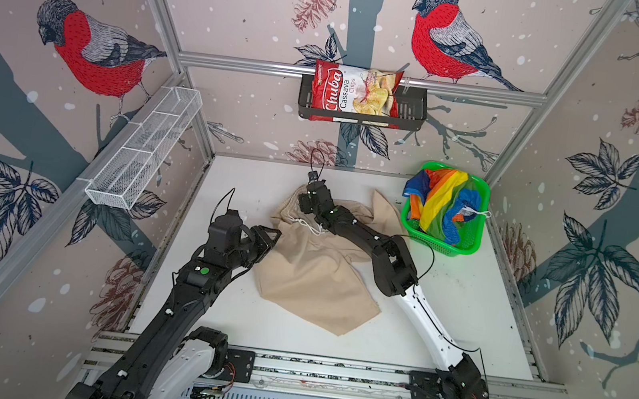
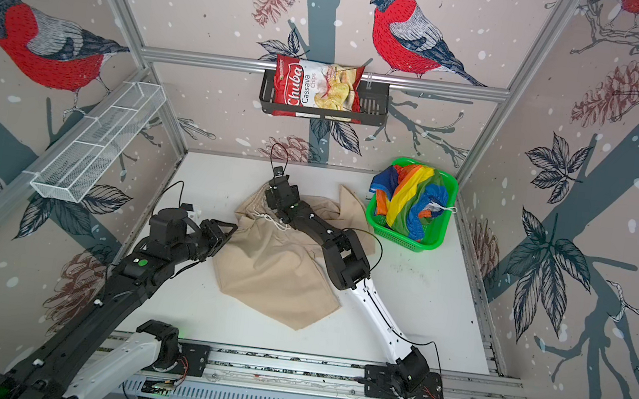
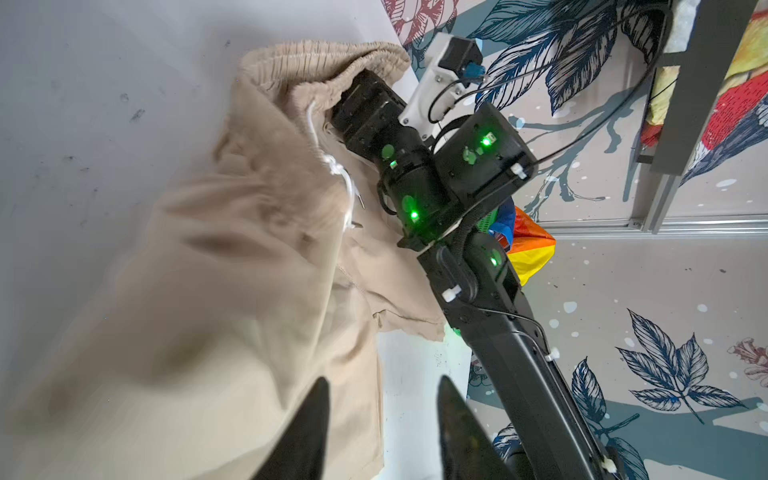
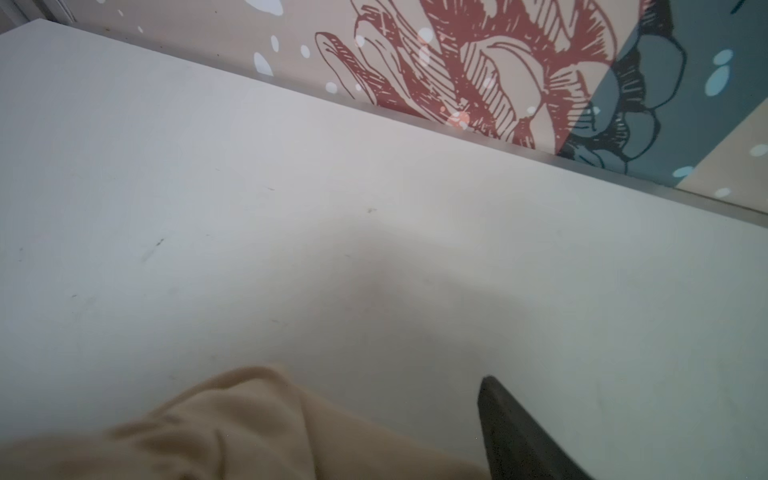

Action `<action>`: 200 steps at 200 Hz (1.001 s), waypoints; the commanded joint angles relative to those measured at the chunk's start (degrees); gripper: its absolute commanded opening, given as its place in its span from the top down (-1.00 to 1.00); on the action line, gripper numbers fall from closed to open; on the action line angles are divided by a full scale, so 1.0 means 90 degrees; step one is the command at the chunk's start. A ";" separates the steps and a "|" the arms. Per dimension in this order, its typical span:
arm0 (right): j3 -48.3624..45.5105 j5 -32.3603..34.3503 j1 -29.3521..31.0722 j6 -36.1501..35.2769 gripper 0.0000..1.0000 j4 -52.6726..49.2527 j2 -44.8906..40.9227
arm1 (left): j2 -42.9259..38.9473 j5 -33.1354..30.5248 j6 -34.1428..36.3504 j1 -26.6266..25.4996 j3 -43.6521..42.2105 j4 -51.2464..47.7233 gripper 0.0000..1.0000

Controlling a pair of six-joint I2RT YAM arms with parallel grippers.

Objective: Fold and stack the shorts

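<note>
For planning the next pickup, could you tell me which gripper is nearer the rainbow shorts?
Right. The right gripper is at the beige shorts' waistband, left of the rainbow shorts; left gripper: farther left.

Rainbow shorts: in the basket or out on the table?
In. The rainbow shorts lie bunched and unfolded inside the green basket at the table's far right corner, as both top views show.

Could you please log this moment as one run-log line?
left gripper: open | right gripper: open | beige shorts: crumpled on table | rainbow shorts: in green basket
</note>
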 commanded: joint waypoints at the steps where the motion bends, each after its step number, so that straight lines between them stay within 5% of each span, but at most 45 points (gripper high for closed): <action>1: -0.0402 -0.0312 -0.0117 0.0189 -0.56 0.0022 -0.2098 | -0.0037 0.0144 -0.0028 0.0010 -0.0005 0.0075 -0.21; 42: -0.1697 -0.0934 -0.0533 0.0649 -0.73 0.0255 -0.3465 | -0.0377 -0.0509 0.0285 0.0025 0.0446 -0.0446 -0.57; 74: -0.2743 -0.1902 -0.0860 0.1111 -0.91 0.0293 -0.4679 | 0.0287 -0.0777 0.0921 0.0010 0.0910 0.0014 -0.53; 131: -0.4891 -0.1974 -0.1176 0.1311 -1.00 0.0176 -0.6822 | 0.3039 -0.0699 0.1648 -0.0426 0.2238 0.1528 -0.62; 200: -0.7807 -0.1272 -0.1493 0.1669 -0.84 -0.0250 -0.8833 | 0.6545 -0.0504 0.2486 -0.0674 0.4752 0.0815 -0.38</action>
